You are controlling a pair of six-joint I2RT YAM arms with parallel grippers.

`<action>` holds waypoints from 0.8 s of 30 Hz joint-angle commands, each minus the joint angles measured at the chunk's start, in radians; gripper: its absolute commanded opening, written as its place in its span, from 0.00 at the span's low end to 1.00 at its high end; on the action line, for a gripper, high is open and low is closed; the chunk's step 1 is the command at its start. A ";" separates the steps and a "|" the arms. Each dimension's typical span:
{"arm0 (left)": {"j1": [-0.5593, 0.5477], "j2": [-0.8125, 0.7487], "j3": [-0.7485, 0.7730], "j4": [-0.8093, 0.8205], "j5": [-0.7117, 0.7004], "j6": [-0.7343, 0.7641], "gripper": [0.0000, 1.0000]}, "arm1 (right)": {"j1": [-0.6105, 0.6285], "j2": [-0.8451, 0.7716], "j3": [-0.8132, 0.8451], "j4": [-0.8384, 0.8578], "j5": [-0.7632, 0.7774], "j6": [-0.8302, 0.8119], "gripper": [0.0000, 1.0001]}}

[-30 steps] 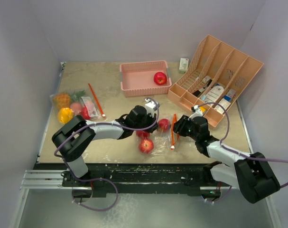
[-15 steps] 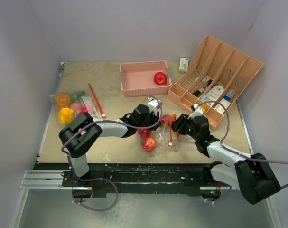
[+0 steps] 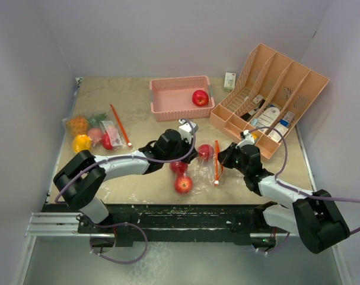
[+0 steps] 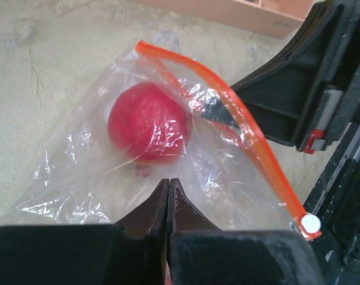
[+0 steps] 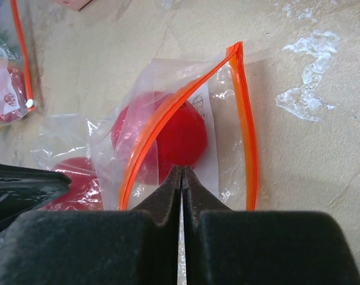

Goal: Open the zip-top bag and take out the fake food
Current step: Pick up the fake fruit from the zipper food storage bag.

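Zip-top bag holds a red fruit. I read left gripper fingers clamped on its film; right gripper fingers pressed together at its mouth.

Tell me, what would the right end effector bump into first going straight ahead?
Probably the red round fruit inside the zip-top bag, just past the shut right end effector; bag film may come first.

Left gripper closed, pinching zip-top bag; red fruit inside.
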 commanded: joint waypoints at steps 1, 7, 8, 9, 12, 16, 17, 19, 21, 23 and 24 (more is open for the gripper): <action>-0.003 -0.060 0.024 -0.007 -0.015 0.023 0.00 | 0.001 0.001 0.041 0.039 0.006 -0.001 0.00; 0.003 0.059 0.097 0.022 -0.052 0.036 0.00 | 0.001 0.014 0.033 0.067 -0.014 -0.007 0.00; 0.004 0.086 0.113 0.028 -0.048 0.038 0.00 | 0.001 0.016 0.034 0.068 -0.017 -0.008 0.00; 0.004 0.107 0.128 0.030 -0.049 0.041 0.00 | 0.001 0.015 0.034 0.068 -0.020 -0.008 0.00; 0.010 0.172 0.164 0.026 -0.064 0.052 0.00 | 0.001 0.006 0.032 0.065 -0.024 -0.016 0.00; 0.022 0.256 0.198 0.016 -0.036 0.048 0.00 | 0.001 0.000 0.029 0.068 -0.018 -0.021 0.03; 0.022 0.266 0.200 0.017 -0.031 0.045 0.00 | 0.001 0.000 0.029 0.069 -0.018 -0.022 0.06; 0.022 0.286 0.203 0.023 -0.020 0.041 0.00 | 0.001 0.003 0.030 0.070 -0.013 -0.025 0.14; 0.023 0.300 0.206 0.026 -0.012 0.039 0.00 | 0.001 0.008 0.032 0.071 -0.005 -0.026 0.23; 0.022 0.309 0.211 0.023 -0.006 0.039 0.00 | 0.001 0.012 0.037 0.061 0.014 -0.033 0.33; 0.023 0.309 0.210 0.024 -0.004 0.038 0.00 | 0.001 0.013 0.040 0.051 0.026 -0.039 0.38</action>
